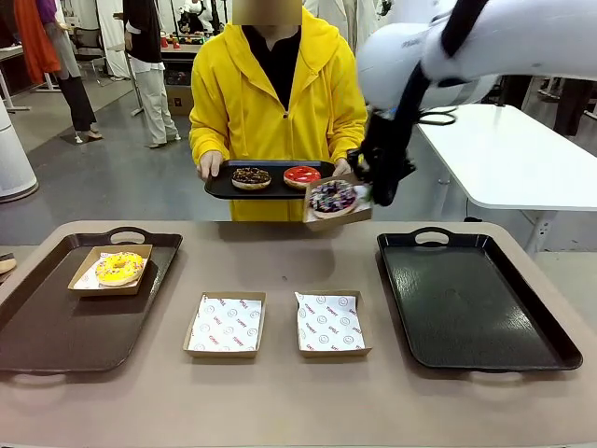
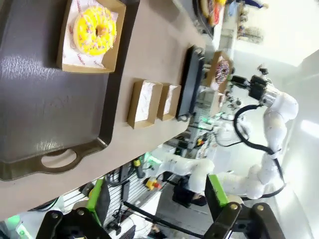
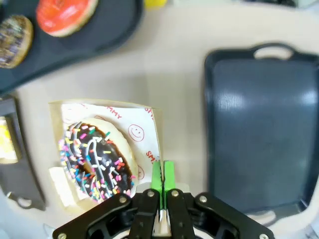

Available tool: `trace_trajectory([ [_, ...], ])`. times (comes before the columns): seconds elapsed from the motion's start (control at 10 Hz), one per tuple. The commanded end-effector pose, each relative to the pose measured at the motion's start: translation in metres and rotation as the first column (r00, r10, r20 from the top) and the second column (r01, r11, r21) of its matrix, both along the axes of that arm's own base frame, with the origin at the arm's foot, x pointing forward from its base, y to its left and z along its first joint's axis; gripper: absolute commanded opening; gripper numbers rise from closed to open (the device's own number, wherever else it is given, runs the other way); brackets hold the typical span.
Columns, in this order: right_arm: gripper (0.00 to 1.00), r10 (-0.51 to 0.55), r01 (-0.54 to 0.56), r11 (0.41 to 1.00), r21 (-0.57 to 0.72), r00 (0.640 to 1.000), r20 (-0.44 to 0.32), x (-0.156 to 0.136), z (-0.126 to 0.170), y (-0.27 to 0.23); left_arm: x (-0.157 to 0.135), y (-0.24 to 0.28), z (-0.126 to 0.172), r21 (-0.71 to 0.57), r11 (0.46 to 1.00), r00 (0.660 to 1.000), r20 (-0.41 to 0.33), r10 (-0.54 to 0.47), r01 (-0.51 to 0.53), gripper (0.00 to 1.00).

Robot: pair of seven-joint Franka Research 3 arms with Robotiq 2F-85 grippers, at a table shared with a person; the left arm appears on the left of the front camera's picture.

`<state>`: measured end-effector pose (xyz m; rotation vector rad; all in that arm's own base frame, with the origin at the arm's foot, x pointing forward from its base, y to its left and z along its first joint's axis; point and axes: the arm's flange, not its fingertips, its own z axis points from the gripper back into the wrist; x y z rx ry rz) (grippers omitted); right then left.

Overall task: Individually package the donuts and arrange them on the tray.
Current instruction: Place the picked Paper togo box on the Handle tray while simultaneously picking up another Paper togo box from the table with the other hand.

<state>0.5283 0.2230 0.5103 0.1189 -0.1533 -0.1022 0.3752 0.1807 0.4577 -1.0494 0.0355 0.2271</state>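
My right fingers (image 3: 162, 175) are pinched together on the thin wall of a square cardboard box (image 3: 104, 102), with a green pad flat against each side of it. Inside, on white paper printed with red smileys, lies the purple donut (image 3: 97, 158). It is a fat ring with dark glossy icing under white and coloured sprinkles. The front view hides that pinch behind my black wrist. It does show box and donut hanging tilted in the air over the far edge of the beige tabletop (image 1: 280, 401), at about one o'clock.

Just beside the box at twelve o'clock, a person in a yellow hood holds a flat black serving tray (image 1: 219, 189). On it the chocolate donut (image 1: 251, 176) and the smooth, shiny red donut (image 1: 301, 175) sit side by side, unboxed.

My left fingers (image 2: 215, 196) stand wide apart with nothing between them. Their camera looks down on the brown tray (image 2: 50, 109), which is matt with a raised lip and a loop handle. The yellow donut (image 2: 94, 30) rests there in its own paper-lined box; from the front that is nine o'clock.

At three o'clock lies the black tray (image 1: 466, 308), pebbled and glossy, with nothing on it. Near six o'clock two empty boxes (image 1: 224, 354) sit side by side, apart, each lined with printed white paper.
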Motion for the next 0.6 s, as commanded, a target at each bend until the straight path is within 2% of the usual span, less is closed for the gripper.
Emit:
trace_trajectory([
  [0.0, 0.02, -0.013, 0.014, 0.999, 0.041, 0.999, -0.039, -0.015, 0.014, -0.065, 0.003, -0.04, 0.023, 0.156, 0.985, 0.996, -0.05, -0.069, 0.076, 1.0],
  [0.3, 0.02, 0.007, -0.007, 1.0, -0.001, 0.998, -0.057, -0.028, 0.032, -0.14, 0.017, -0.126, 0.039, 0.361, 0.912, 0.979, -0.12, -0.163, 0.196, 1.0],
  [0.5, 0.02, 0.048, -0.048, 0.999, -0.001, 0.998, -0.049, -0.029, 0.024, -0.175, 0.025, -0.184, 0.036, 0.451, 0.857, 0.967, -0.161, -0.199, 0.251, 1.0],
])
